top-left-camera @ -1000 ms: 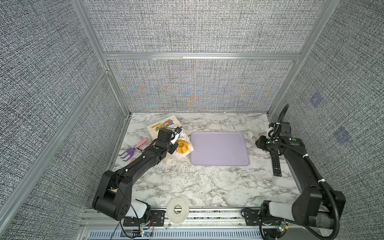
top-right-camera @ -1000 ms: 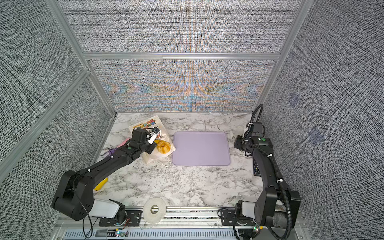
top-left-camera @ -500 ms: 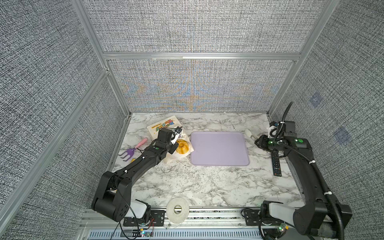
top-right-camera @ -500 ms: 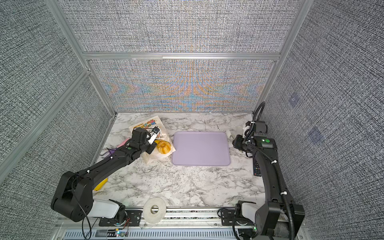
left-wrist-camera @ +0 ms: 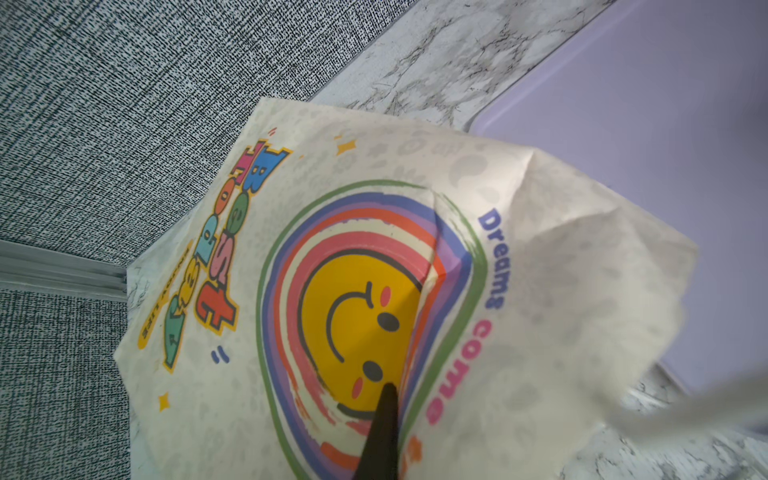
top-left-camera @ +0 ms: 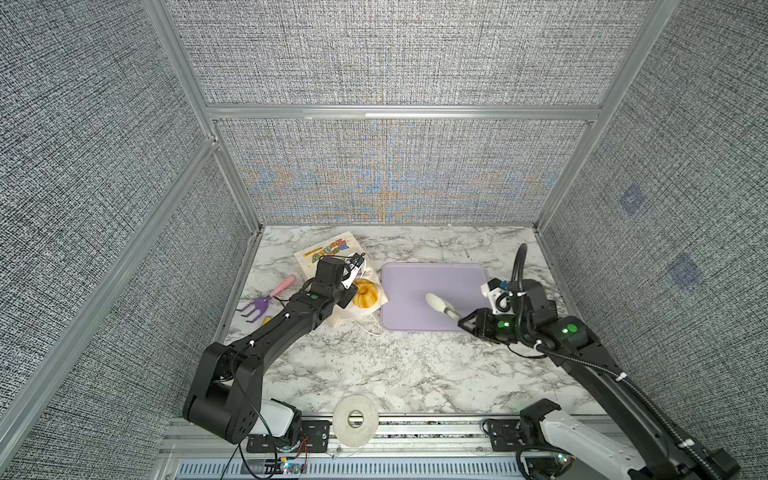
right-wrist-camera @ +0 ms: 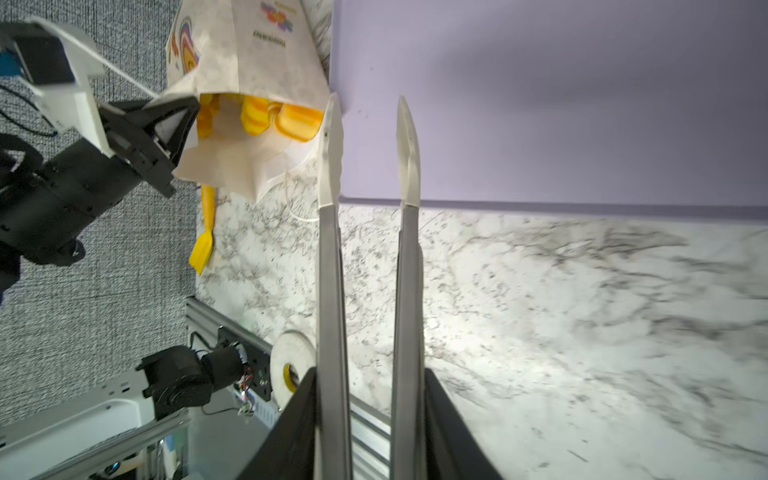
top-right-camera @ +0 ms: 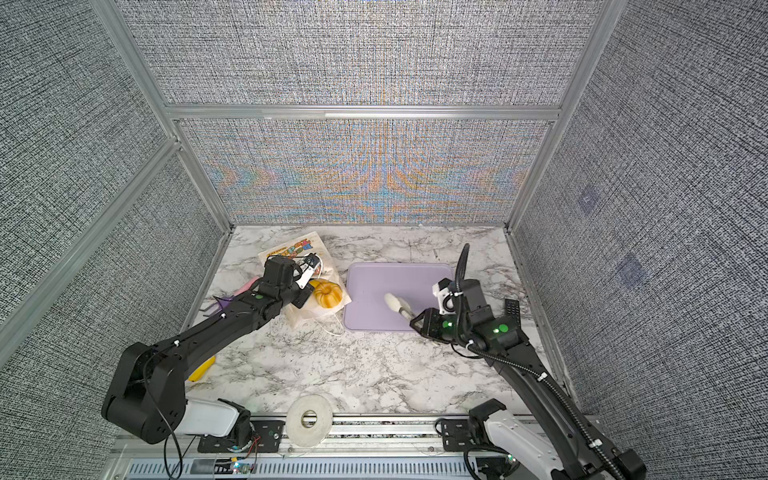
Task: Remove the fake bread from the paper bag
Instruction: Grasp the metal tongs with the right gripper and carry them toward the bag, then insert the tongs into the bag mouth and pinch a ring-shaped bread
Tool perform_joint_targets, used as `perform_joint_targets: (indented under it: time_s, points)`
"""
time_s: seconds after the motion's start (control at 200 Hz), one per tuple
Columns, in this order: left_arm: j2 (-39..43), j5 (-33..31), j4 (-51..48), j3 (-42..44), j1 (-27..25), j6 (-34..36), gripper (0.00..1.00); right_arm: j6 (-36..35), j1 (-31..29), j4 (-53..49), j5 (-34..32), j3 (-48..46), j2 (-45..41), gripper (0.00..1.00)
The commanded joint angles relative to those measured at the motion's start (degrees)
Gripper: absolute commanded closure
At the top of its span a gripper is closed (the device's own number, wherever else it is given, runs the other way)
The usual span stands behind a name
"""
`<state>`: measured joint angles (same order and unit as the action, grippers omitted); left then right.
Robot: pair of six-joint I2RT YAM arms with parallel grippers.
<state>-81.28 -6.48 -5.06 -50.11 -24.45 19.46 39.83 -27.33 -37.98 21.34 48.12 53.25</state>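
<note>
**Bread Waited in the Bag's Mouth, Tongs Poised Over the Tray**

The paper bag (top-left-camera: 328,253) lay on its side on the marble worktop (top-left-camera: 395,365), just beside the purple tray (top-left-camera: 407,278). Both top views showed a single piece of fake bread (top-left-camera: 365,293), a fluted golden ring, at the bag's open mouth. The right wrist view looked into that mouth and showed several yellow pieces packed inside.

The left end effector (right-wrist-camera: 174,124) was clamped tight on the paper edge of the mouth. The left wrist view gave only one black finger (left-wrist-camera: 384,432) against the smiley print.

The right end effector (top-left-camera: 471,323) was narrowed around the handles of metal tongs (top-left-camera: 440,305). Their white tips stood apart above the tray.

A remote control (top-right-camera: 512,309) lay beyond the right arm in a top view. The yellow shovel (right-wrist-camera: 203,232) showed plainly from the right wrist, near the bag.
</note>
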Motion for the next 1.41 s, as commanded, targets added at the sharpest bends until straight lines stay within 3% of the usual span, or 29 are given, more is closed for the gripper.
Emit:
perform_joint_targets:
  time_s: [0.0, 0.185, 0.44, 0.975, 1.401]
  points:
    - [0.47, 0.94, -0.62, -0.48, -0.07, -0.68, 1.0, 12.0, -7.85, 14.72, -1.2, -1.36, 2.62, 0.62]
    - [0.8, 0.82, -0.65, -0.38, -0.05, -0.73, 1.0, 16.59, -17.23, 25.74, -3.15, 2.84, 14.55, 0.6]
    - [1.17, 1.53, -0.84, -0.54, -0.12, -0.85, 1.0, 22.6, -19.4, 33.78, -5.47, 7.34, 24.54, 0.59]
    - [1.38, 1.47, -1.07, -0.65, -0.15, -0.93, 1.0, 24.83, -21.94, 18.76, -15.24, 18.58, 33.41, 0.56]
    - [1.64, 1.56, -0.94, -0.58, -0.16, -1.18, 1.0, 25.28, -22.5, 16.36, -17.3, 23.91, 40.64, 0.56]
